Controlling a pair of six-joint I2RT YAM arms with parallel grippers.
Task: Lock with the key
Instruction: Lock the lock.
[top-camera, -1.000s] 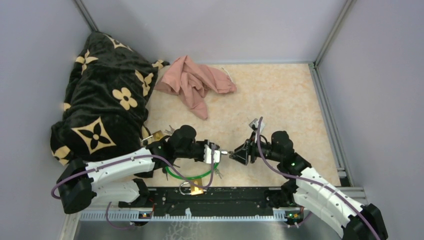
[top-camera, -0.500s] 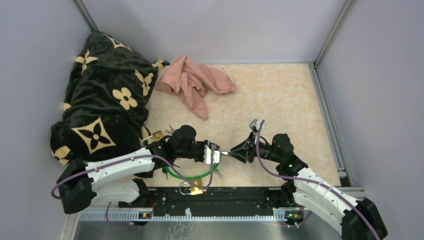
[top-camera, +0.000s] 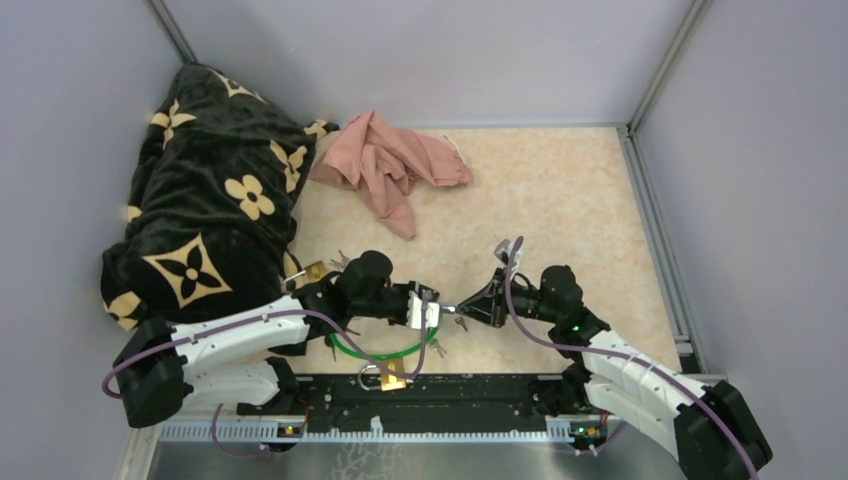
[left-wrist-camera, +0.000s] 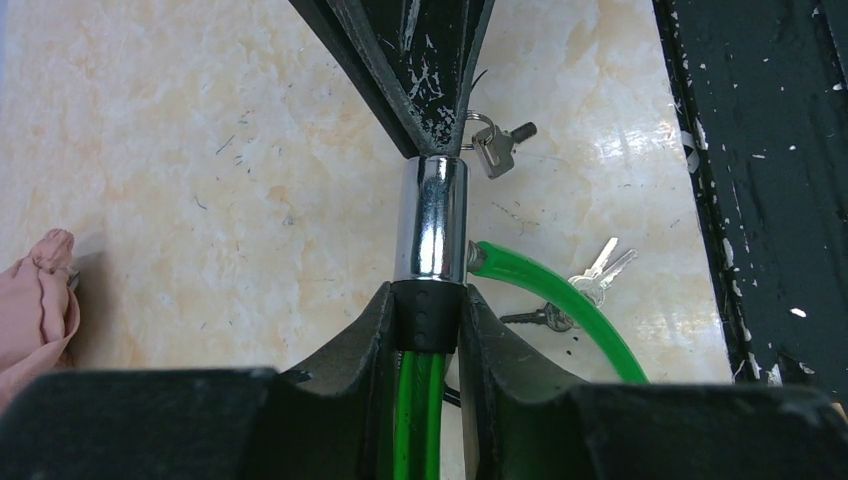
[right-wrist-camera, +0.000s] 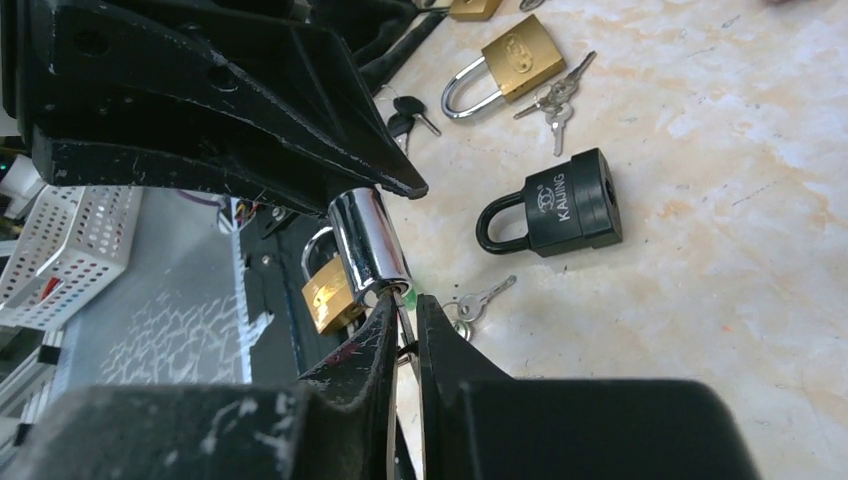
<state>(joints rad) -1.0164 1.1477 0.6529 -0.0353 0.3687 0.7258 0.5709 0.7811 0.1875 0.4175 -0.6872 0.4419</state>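
Midway through the job, near the front edge of the bench (top-camera: 560, 190), the left end effector (left-wrist-camera: 427, 300) clamps the black collar of a cable lock (left-wrist-camera: 430, 215). It holds the chrome barrel out level toward the other arm, so the keyhole end faces its partner. The right end effector (right-wrist-camera: 405, 305) meets that end head-on, fingers pressed almost together on what appears to be the key (right-wrist-camera: 404, 325), a thin strip of metal showing between them at the barrel's mouth. How deep the key sits cannot be told.

The two-arm arrangement looks deliberate: one arm braces the barrel against twisting while the other is lined up along its axis to turn. The lock's green cable (left-wrist-camera: 560, 300) loops away beneath the left arm.

A black padlock (right-wrist-camera: 560, 210), a brass padlock (right-wrist-camera: 510, 55) and loose keys (left-wrist-camera: 600, 272) lie on the bench close by but apart from the work. A pink cloth (top-camera: 385, 165) and a patterned blanket (top-camera: 210, 200) sit well back.
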